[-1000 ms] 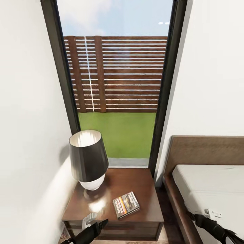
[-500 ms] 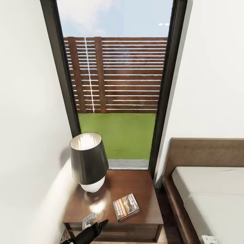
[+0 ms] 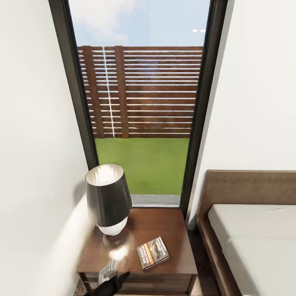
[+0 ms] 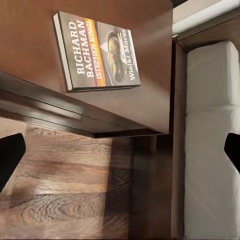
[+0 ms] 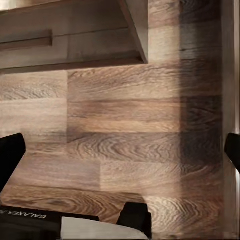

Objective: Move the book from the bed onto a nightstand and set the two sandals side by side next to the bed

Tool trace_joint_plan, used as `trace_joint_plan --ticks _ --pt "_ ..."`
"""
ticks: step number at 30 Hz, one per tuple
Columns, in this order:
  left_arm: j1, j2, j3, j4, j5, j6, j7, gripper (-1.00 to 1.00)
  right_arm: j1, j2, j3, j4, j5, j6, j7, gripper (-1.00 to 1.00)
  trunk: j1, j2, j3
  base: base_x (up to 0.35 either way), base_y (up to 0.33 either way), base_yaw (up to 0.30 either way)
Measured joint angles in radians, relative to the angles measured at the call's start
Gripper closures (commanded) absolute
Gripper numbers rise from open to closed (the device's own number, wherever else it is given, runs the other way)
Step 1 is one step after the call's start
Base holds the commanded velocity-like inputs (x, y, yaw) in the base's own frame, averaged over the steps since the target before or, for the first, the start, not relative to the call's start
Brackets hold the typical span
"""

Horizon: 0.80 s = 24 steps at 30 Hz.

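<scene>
Glossy brown nightstand [image 3: 172, 238] carries the thin book [image 3: 152, 252] near its front edge, unmoved, while the left fingers [image 4: 120, 150], released, retreated lower.

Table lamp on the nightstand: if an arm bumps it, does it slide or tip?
Probably tips: the dark-shaded table lamp flares wide above a smaller white base, so it looks top-heavy. The glossy dark brown nightstand top might let it slide first. The white base may be fragile.
</scene>
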<state>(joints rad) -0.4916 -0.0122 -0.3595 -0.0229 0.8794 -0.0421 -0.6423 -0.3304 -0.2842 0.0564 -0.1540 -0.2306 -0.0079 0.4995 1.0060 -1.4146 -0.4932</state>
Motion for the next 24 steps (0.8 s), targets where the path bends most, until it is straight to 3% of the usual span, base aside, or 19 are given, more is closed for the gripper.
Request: trace_joint_plan --ticks 2,3,6,9,10,15,24 --pt "0.019 0.0 0.001 0.0 0.002 -0.021 0.044 -1.0 0.0 0.034 0.0 0.05 0.011 -0.003 -0.002 -1.0 -0.008 0.014 0.006 0.0 0.0 0.0" --pt "0.054 0.0 -0.001 0.0 0.0 -0.049 0.143 -1.0 0.0 0.055 0.002 0.089 0.022 -0.004 -0.002 -1.0 -0.012 0.021 0.009 0.0 0.0 0.0" --pt "0.112 0.001 -0.002 0.0 -0.003 -0.062 0.195 -1.0 0.0 0.062 -0.001 0.102 0.023 -0.005 -0.004 -1.0 -0.023 0.042 0.019 0.0 0.0 0.0" --pt "0.204 0.001 -0.001 0.0 -0.125 -0.079 0.39 -1.0 0.001 0.063 0.0 0.183 0.024 -0.005 -0.006 -1.0 -0.035 0.063 0.028 0.0 0.0 0.0" --pt "0.245 0.0 0.001 0.0 -0.183 -0.103 0.449 -1.0 0.001 0.063 0.0 0.214 0.025 -0.004 -0.006 -1.0 -0.038 0.07 0.031 0.0 0.0 0.0" --pt "0.288 0.001 0.001 -0.001 -0.212 -0.117 0.478 -1.0 0.001 0.063 -0.002 0.23 0.023 -0.002 -0.006 -1.0 -0.058 0.105 0.047 0.0 0.0 0.0" --pt "0.313 0.008 0.001 -0.001 -0.217 -0.12 0.482 -1.0 0.001 0.062 -0.002 0.232 0.023 0.005 -0.006 -1.0 -0.088 0.161 0.072 0.0 0.0 0.0"
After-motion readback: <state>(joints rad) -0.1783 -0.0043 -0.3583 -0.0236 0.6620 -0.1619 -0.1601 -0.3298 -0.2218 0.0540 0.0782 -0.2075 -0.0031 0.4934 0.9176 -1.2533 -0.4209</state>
